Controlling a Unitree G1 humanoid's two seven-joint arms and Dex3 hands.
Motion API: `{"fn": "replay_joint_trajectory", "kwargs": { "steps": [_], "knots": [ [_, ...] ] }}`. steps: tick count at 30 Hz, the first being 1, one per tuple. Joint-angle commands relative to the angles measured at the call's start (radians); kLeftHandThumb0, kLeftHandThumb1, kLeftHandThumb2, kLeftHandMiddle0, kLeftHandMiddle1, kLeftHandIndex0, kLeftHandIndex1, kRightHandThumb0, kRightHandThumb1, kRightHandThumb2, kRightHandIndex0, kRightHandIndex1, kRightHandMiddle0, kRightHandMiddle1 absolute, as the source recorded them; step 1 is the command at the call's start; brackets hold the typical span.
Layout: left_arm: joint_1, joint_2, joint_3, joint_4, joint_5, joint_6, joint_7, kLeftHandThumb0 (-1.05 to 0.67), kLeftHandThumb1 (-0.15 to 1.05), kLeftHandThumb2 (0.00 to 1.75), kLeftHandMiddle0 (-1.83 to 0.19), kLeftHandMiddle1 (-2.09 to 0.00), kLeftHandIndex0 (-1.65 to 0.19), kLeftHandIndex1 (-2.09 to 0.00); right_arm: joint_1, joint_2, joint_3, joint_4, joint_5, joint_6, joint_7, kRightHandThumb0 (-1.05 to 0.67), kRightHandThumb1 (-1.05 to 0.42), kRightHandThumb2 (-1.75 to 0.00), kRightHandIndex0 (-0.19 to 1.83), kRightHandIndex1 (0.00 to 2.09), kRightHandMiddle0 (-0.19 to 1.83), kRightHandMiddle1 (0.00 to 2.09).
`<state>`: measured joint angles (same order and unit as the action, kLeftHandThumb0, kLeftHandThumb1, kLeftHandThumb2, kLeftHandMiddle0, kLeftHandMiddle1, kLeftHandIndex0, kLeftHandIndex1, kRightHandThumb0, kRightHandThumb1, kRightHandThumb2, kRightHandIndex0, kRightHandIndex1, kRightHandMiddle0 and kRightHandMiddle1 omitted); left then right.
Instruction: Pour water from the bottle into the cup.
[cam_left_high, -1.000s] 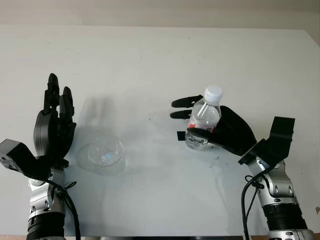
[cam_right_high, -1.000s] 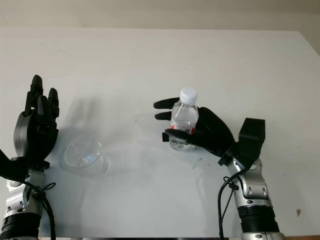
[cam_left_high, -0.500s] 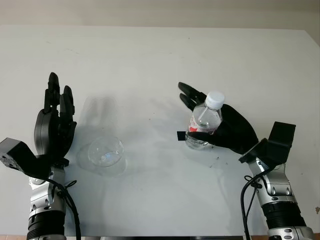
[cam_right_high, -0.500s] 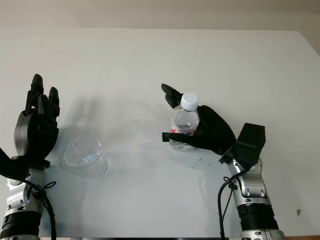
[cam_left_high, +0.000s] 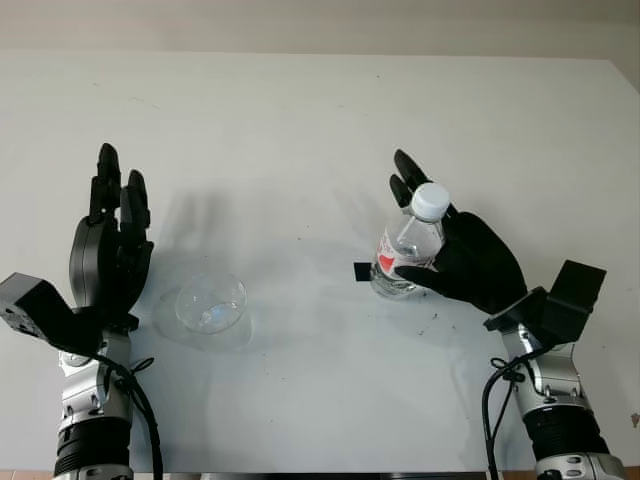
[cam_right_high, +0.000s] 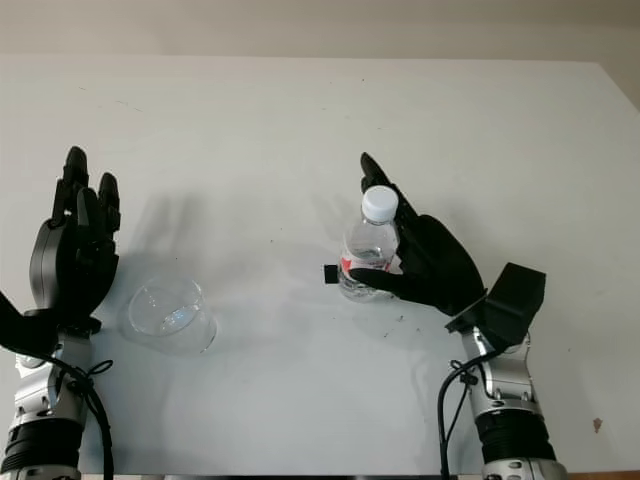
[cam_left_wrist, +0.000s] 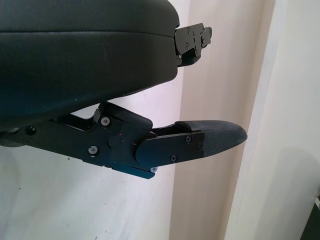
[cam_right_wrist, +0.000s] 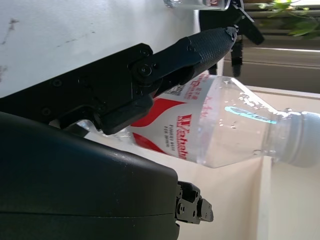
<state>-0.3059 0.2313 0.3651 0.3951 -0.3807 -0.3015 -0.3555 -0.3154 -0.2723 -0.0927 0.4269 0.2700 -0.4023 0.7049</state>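
clear plastic bottle (cam_left_high: 406, 255), white-capped, red-labelled, stands right of the tabletop (cam_left_high: 300, 110) centre, right hand (cam_left_high: 468, 262) loosely cupping it; clear cup (cam_left_high: 211, 304) near the open left hand (cam_left_high: 108, 250).

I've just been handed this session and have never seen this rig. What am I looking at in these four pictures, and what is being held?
This is a humanoid robot with two arms, each ending in a black three-finger robot hand. The two wide pictures come from a stereo camera on its head, looking down at a white table. The two close pictures come from cameras at the wrists, so each shows that arm's own hand from very near.

On the table stands a clear empty cup, with the left robot hand open and raised just beside it. The right robot hand is around a capped water bottle with a red label; the right wrist view shows a finger across that label. The white cap is on.
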Motion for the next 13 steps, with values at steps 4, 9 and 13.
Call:
{"fn": "replay_joint_trajectory", "kwargs": {
  "steps": [4, 9, 13],
  "knots": [
    [0.008, -0.005, -0.003, 0.031, 0.004, -0.021, -0.008, -0.75, 1.05, 0.54, 0.17, -0.05, 0.16, -0.05, 0.038, 0.012, -0.026, -0.055, 0.040, -0.045, -0.005, -0.89, -0.96, -0.06, -0.19, 0.00, -0.19, 0.00],
    [0.010, -0.010, -0.003, 0.026, 0.000, -0.021, -0.007, -0.75, 1.05, 0.54, 0.17, -0.05, 0.17, -0.05, 0.063, 0.015, -0.038, -0.076, 0.054, -0.051, -0.016, -0.98, -0.96, -0.06, -0.19, 0.00, -0.19, 0.00],
    [0.021, -0.014, -0.003, 0.011, -0.006, -0.013, -0.006, -0.75, 1.05, 0.54, 0.18, -0.05, 0.18, -0.05, 0.068, 0.008, -0.036, -0.067, 0.058, -0.044, -0.005, -0.96, -0.95, -0.05, -0.19, 0.00, -0.19, 0.00]
  ]
}}
